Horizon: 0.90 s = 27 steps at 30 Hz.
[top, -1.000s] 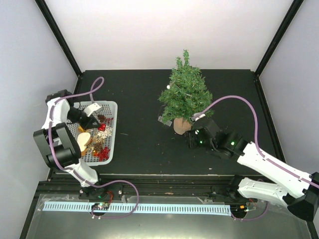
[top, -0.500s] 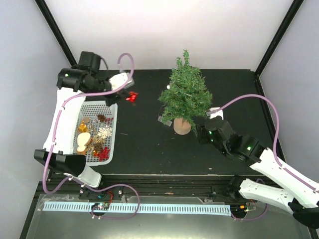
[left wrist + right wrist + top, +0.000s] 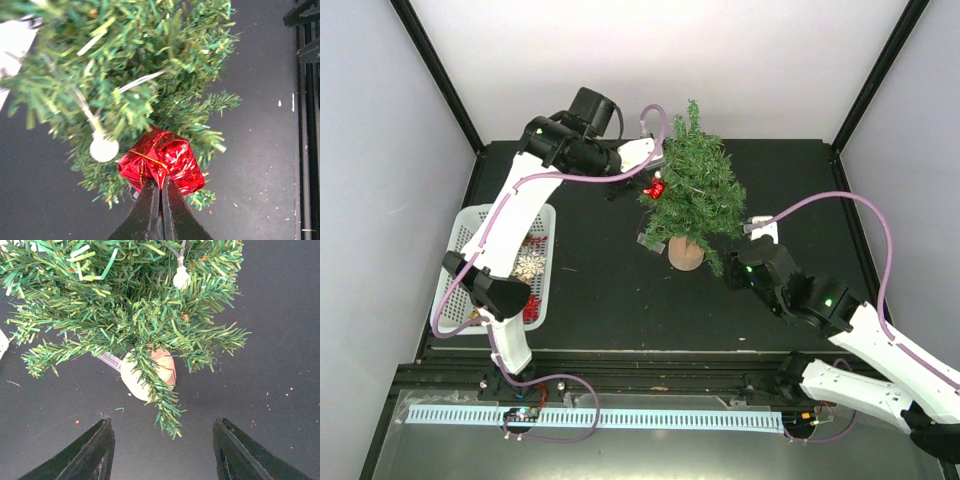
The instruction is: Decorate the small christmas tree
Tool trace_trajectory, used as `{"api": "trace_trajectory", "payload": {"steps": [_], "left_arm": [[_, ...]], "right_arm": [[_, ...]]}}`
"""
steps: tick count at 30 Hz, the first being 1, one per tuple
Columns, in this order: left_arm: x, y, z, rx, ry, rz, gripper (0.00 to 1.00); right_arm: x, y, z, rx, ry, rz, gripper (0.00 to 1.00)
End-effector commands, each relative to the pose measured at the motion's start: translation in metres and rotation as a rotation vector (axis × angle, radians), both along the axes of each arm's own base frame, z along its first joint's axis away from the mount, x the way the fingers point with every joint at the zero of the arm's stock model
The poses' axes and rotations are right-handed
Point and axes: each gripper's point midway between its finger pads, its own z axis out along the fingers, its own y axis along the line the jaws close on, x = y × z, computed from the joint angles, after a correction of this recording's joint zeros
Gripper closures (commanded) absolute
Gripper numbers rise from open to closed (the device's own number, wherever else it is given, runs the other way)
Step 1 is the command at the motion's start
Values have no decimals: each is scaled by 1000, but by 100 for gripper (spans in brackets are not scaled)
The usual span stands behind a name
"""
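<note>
The small christmas tree (image 3: 692,190) stands upright at centre-back of black table (image 3: 590,290), on its tan stump base (image 3: 686,253). L gripper (image 3: 161,189) is at tree's left flank, jaws pinched tight on a red foil ornament (image 3: 162,162). The ornament is pressed into the needles, w/ twigs touching it on top & sides. Just beside it a white round bead (image 3: 103,149) hangs on a pale wire among the branches. R gripper (image 3: 162,430) sits low at tree's right-front, near the stump, jaws apart & gripping nothing; only a drooping branch tip dips btwn them. A small pale tab (image 3: 109,360) pokes out beside the stump. White basket (image 3: 552,225) at table's left edge, well apart from tree, holds more trinkets incl. a white snowflake (image 3: 530,266). L arm's lower links cross over it & hide part of contents. Purple cables (image 3: 820,200) loop above both arms.
</note>
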Motion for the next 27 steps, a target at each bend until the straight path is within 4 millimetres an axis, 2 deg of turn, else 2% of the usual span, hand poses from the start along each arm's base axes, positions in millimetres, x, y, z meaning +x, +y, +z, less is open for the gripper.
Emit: {"api": "trace_trajectory", "payload": {"steps": [1,6,10,17,27], "left_arm": [[-4,-15,19,-35,-53,1,98],[-2,-27,19,-44,-61,-3,98],[-2,-35,11,-34,-47,-8,98],[11,-47,-12,-6,-23,1,99],[27,-60,-25,-14,-18,27,96]], "right_arm": [[3,-9,2,3,-21,-45,45],[2,-6,-4,13,-11,-34,45],[2,-6,-5,14,-12,-33,45],[0,-8,-4,27,-15,-32,45],[-2,-8,-9,39,-8,-28,45]]}}
